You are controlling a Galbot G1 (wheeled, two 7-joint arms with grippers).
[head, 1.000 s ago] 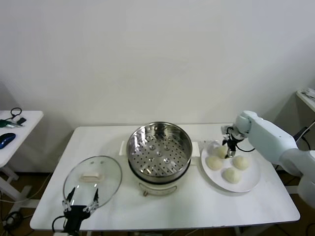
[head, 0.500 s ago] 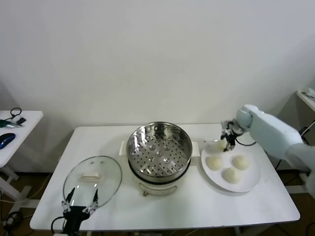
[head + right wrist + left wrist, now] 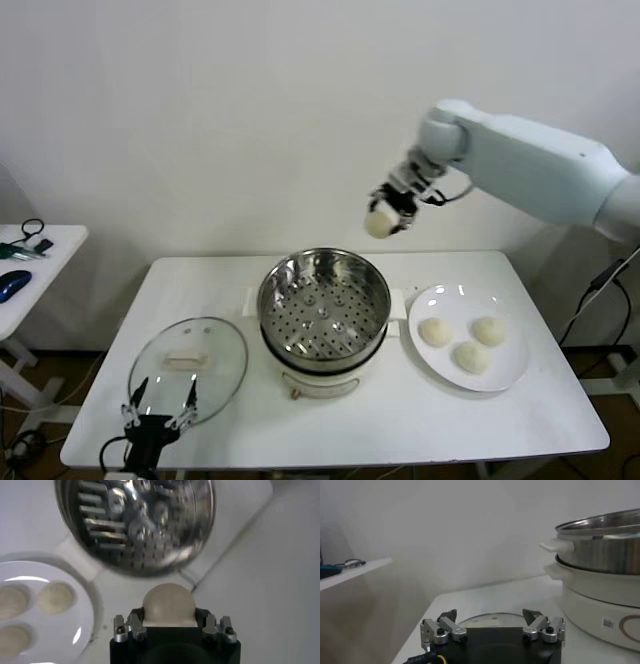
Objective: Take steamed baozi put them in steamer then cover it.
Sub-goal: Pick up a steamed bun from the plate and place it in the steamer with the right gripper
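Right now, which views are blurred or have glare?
Right wrist view: steamer tray smeared with bright glare, plate soft, held baozi fairly clear. Head view: table sharp, raised right arm and gripper blurred, small highlights on plate rim. Left wrist view: hazy, low contrast, steamer readable.

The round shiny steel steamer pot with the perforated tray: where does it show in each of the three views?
Head view: steamer at table centre, below and left of the raised right gripper.
Left wrist view: its steel wall and white base at the picture's right edge.
Right wrist view: perforated tray seen from above, beyond the held baozi.
Shared landmark: the steamer's white side handle.
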